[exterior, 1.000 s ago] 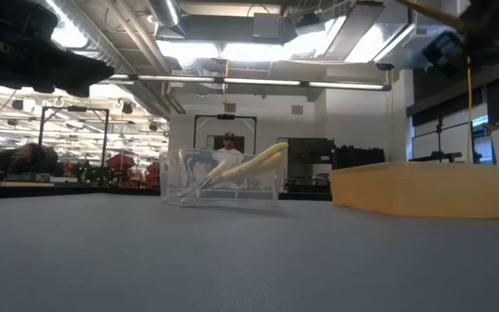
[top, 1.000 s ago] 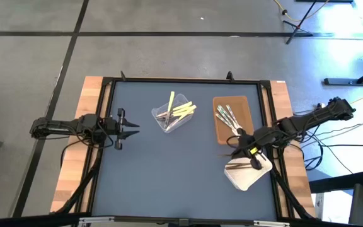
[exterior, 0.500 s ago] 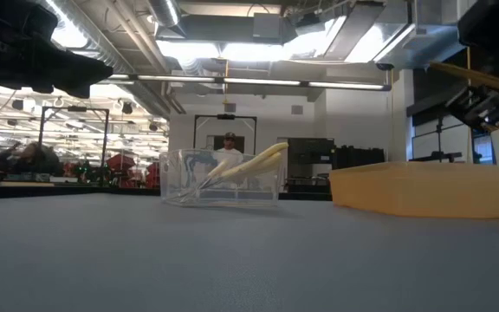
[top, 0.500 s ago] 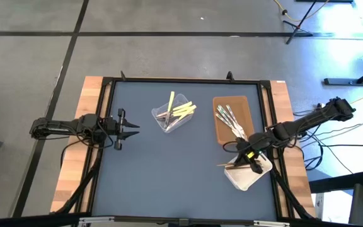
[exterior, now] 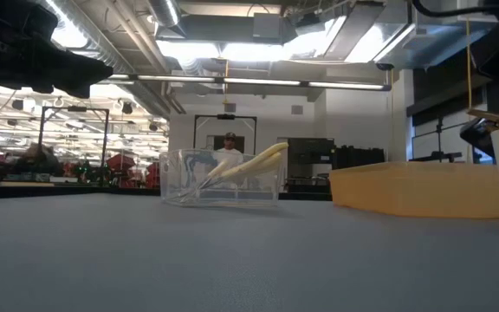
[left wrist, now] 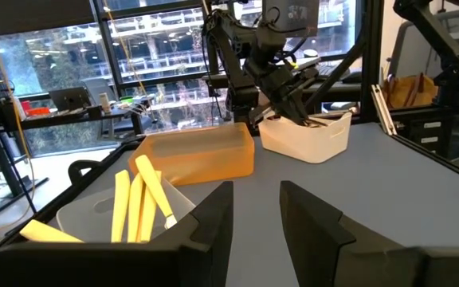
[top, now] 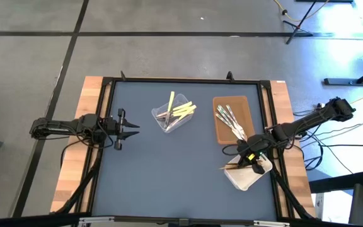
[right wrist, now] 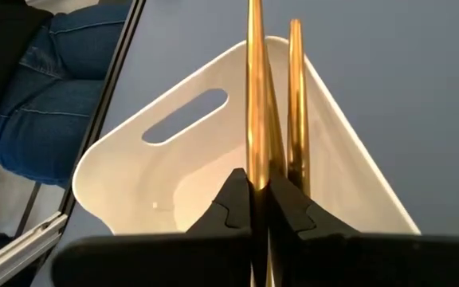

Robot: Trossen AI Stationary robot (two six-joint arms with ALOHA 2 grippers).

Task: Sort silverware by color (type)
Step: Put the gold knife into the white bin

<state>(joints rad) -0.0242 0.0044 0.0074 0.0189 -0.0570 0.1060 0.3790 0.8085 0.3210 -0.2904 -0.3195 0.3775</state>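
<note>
Silverware falls into three colour groups. Pale yellow utensils point(top: 180, 111) – several flat sticks – lean in a bunch inside the clear tub point(top: 166, 123), their upper ends rising above its rim; a few darker pieces lie beneath them. Silver metal utensils point(top: 228, 120) lie fanned across the brown tray point(top: 222, 135), converging toward the white tray point(top: 240, 182). One orange-brown utensil point(right wrist: 254, 88) is pinched between the fingers of the right gripper point(right wrist: 253, 188) above the white tray's open interior; a second orange-brown utensil point(right wrist: 295, 104) lies just beside it
</note>
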